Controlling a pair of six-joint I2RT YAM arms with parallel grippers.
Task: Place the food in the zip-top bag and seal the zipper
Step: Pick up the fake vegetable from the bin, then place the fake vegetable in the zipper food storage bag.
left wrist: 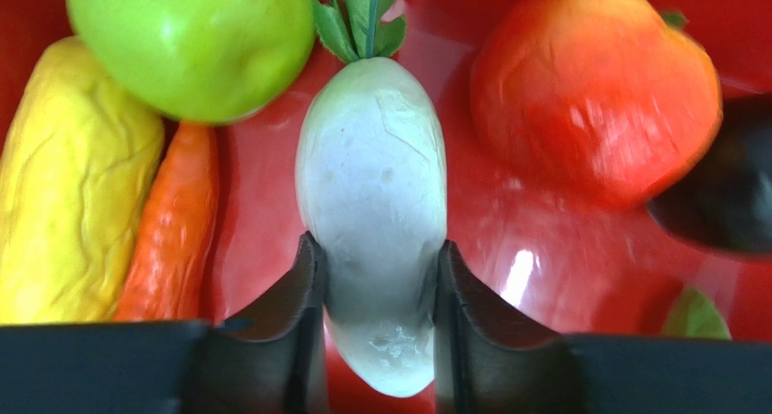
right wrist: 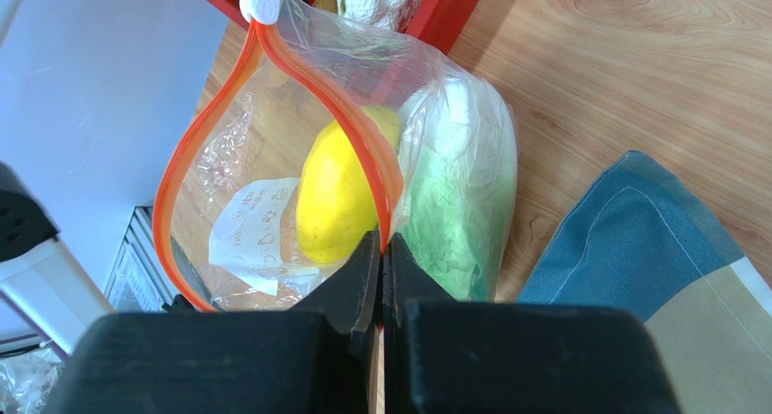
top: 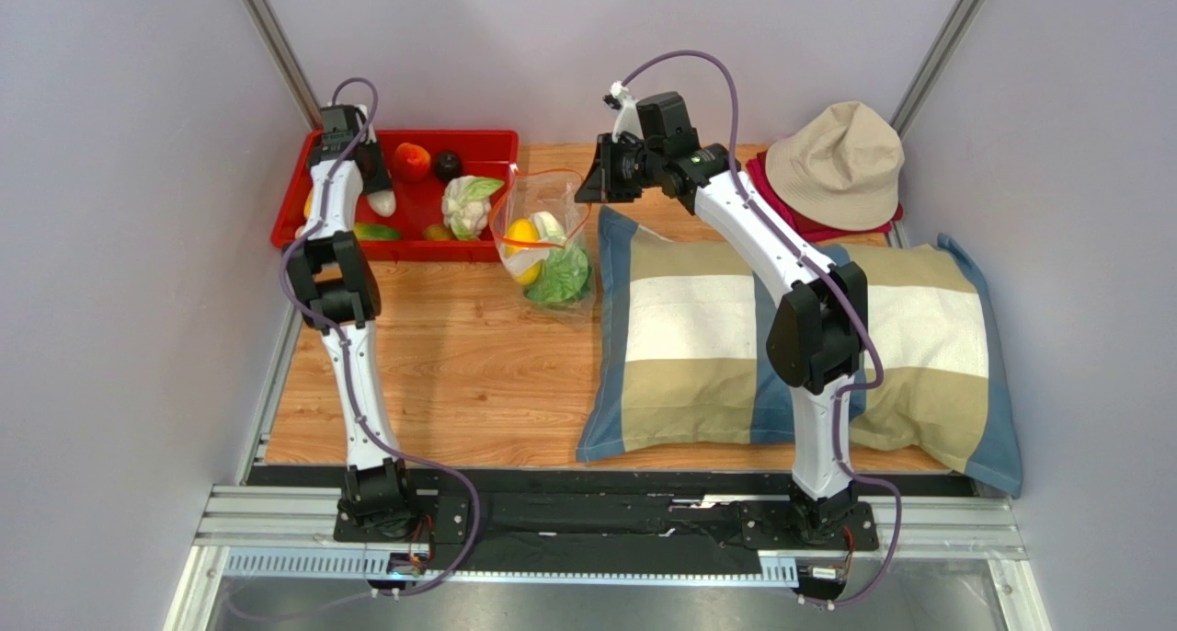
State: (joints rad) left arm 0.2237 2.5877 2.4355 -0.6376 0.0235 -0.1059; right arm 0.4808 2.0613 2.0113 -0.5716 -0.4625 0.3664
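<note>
My left gripper (left wrist: 376,262) is down in the red tray (top: 415,234), shut on a white radish (left wrist: 371,183) with green leaves; in the top view the gripper (top: 376,198) is at the tray's left. Around the radish lie a green apple (left wrist: 190,43), a yellow piece (left wrist: 72,179), a carrot (left wrist: 172,233), a red-orange fruit (left wrist: 593,88) and a dark piece (left wrist: 725,197). My right gripper (right wrist: 381,244) is shut on the orange-red zipper (right wrist: 272,56), holding the zip-top bag (top: 546,238) open. A yellow pepper (right wrist: 340,192) and lettuce (right wrist: 458,188) are inside it.
A cauliflower (top: 470,203) lies at the tray's right end, beside the bag. The white slider tab (right wrist: 264,4) is at the far end of the zipper. A checked pillow (top: 774,335) fills the right side, with a beige hat (top: 836,162) behind it.
</note>
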